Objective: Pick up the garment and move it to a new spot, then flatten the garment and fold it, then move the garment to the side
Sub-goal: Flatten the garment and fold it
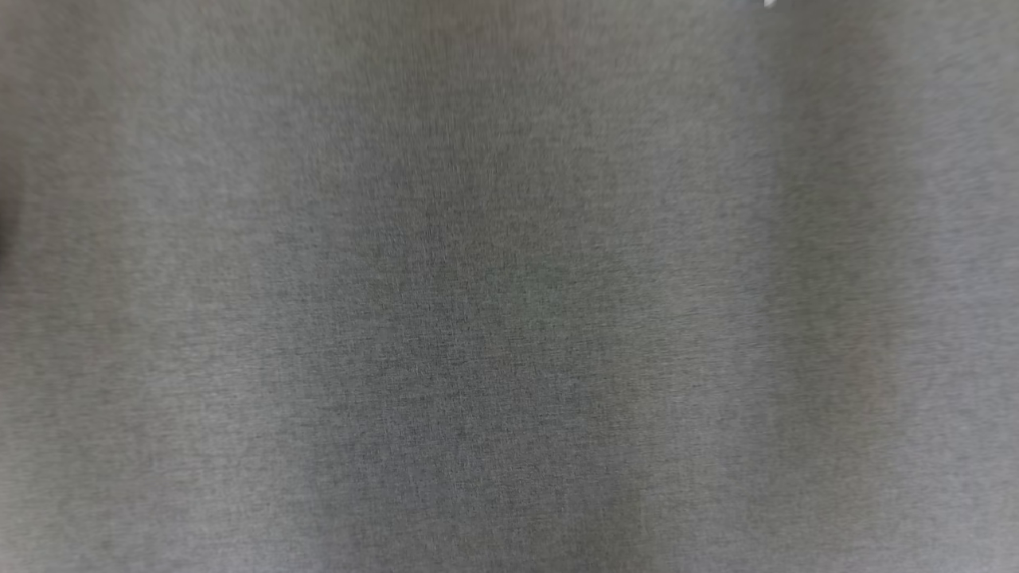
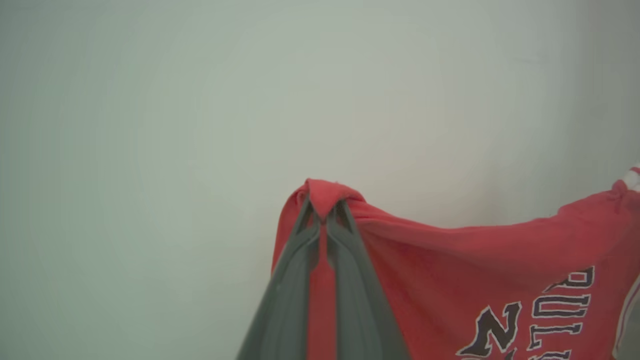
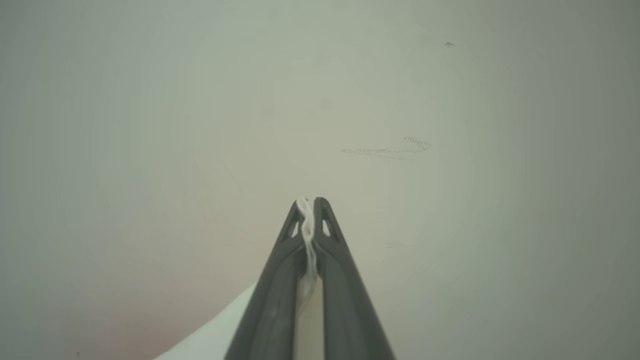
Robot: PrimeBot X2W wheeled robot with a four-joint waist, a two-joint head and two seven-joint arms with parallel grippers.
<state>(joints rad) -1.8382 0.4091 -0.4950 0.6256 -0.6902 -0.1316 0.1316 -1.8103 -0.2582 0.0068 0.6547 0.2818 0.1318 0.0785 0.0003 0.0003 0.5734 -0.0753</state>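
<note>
Garment (image 2: pixel 450 280), a red jersey T-shirt, stretches from the left gripper's tips to the right edge of the left wrist view, against a pale plain surface (image 2: pixel 150 125). Its black, white-outlined lettering (image 2: pixel 560 310) lies sideways and cropped. A large "2" shows; the rest cannot be fully read. Left gripper (image 2: pixel 325 202): clenched on a red fold. Right gripper (image 3: pixel 311 202): clenched on white cloth (image 3: pixel 215 340). A faint scuff mark (image 3: pixel 390 149) lies beyond it. Head view: blurred grey weave (image 1: pixel 509 286).
</note>
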